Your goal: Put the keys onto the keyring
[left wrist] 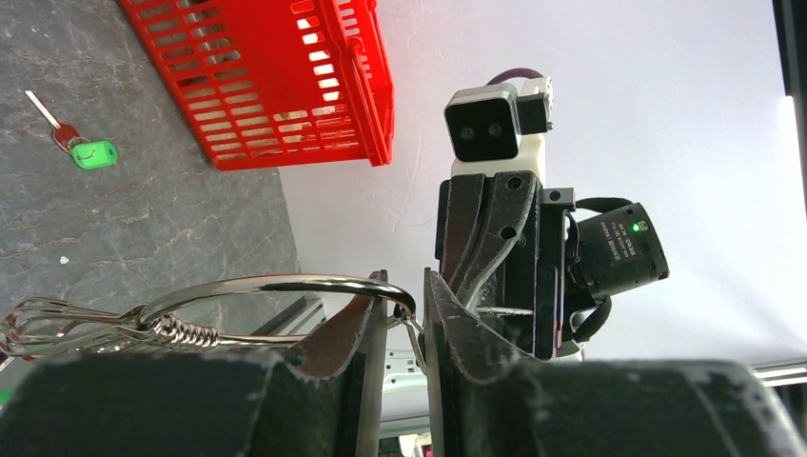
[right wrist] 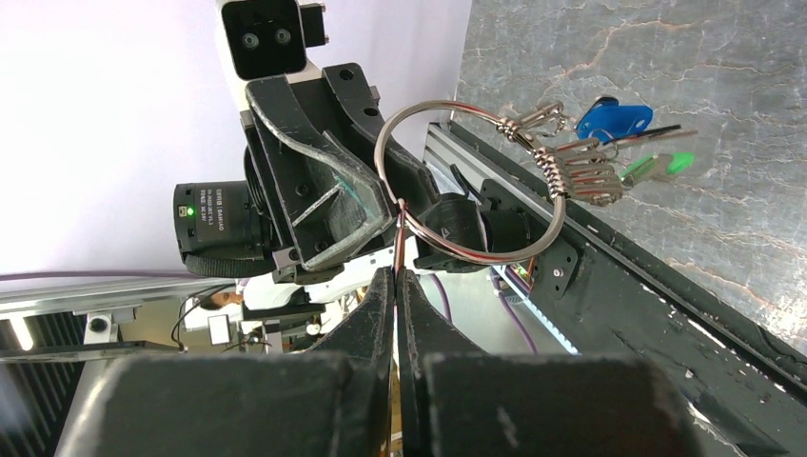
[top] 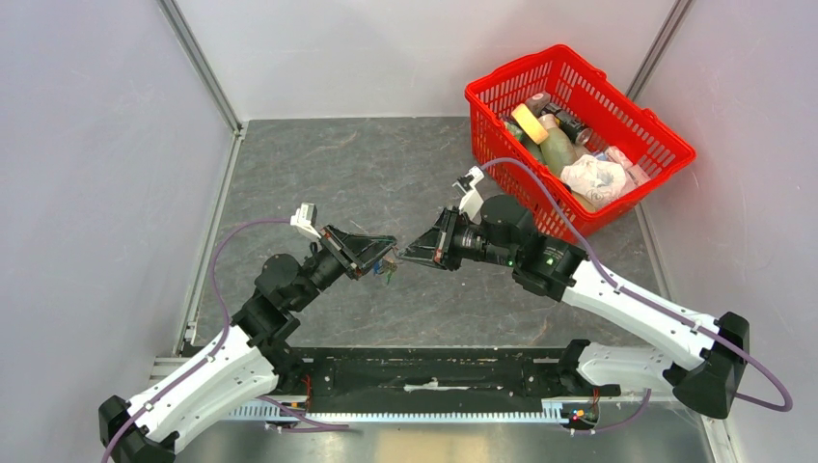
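- Top view: your left gripper (top: 378, 258) and right gripper (top: 417, 253) meet tip to tip above the table (top: 318, 164), well apart from the basket (top: 511, 69). A small cluster of keys (top: 389, 273) dangles between them. The wire they hang from is too fine to make out here, and you cannot read either pair of jaws.
- Left wrist: the ring (left wrist: 285, 282) is held up in the air and runs into the narrow gap between your left fingers, which are closing on its wire. Only this view shows a loose key (left wrist: 93, 153) with a red head and a green tag, lying on the table near the basket.
- Right wrist: your right jaws are closed tight on a thin strip (right wrist: 401, 238) that meets the ring's rim. It is probably a key blade seen edge-on, but you cannot confirm that. Here you see a blue key (right wrist: 614, 119) and a green key (right wrist: 666, 165) already hanging from clips (right wrist: 571, 176) on the ring's far side.
- Progress, as a judgement: partly done. Two keys are on, one seems to be at the rim, and the loose key is not yet threaded.
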Controlling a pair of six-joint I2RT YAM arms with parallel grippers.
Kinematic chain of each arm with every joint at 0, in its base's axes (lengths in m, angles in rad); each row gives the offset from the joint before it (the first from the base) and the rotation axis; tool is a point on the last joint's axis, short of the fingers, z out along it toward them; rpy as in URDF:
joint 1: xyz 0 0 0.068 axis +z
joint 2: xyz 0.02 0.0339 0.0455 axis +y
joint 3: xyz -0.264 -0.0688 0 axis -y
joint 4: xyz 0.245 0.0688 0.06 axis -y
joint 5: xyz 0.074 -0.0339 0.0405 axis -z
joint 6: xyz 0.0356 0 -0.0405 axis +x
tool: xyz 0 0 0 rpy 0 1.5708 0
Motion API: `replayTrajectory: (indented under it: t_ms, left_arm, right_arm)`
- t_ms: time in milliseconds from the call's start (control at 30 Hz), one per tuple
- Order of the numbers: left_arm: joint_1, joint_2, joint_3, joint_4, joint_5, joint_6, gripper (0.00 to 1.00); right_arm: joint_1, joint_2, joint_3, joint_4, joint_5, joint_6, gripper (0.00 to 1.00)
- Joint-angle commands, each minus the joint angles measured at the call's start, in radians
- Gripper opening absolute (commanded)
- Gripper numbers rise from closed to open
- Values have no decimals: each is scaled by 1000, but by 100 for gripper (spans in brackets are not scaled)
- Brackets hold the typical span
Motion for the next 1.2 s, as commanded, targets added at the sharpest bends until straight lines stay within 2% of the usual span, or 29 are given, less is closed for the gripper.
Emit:
replayTrajectory:
  t_ms: [0,300,333,533,767,900,1000,1167]
  left_arm:
    - [1,0,6,53,15,-43,25]
    - [0,24,-4,103,48,-69,10]
    - [1,29,-3,108,53,-72,3]
    - [1,30,3,127,91,-75,2]
    - [1,-14,6,80,92,-89,2]
    - [1,-19,7,70,96,-95,2]
    - [1,-19,6,71,107,-105,2]
    - [1,3,35,63,183,-127,2]
  right_arm:
    - [8,-23,-12,95,11,1,0]
    - [7,-28,-20,102,27,0,0]
    - [7,-28,-21,104,28,3,0]
    - [7,-47,-8,68,28,-20,0]
    - [7,-92,26,1,27,-80,28]
    - [7,-84,43,-9,3,-96,30]
    - [6,-82,71,-41,-15,-138,38]
    - [6,-87,215,-242,-4,-396,42]
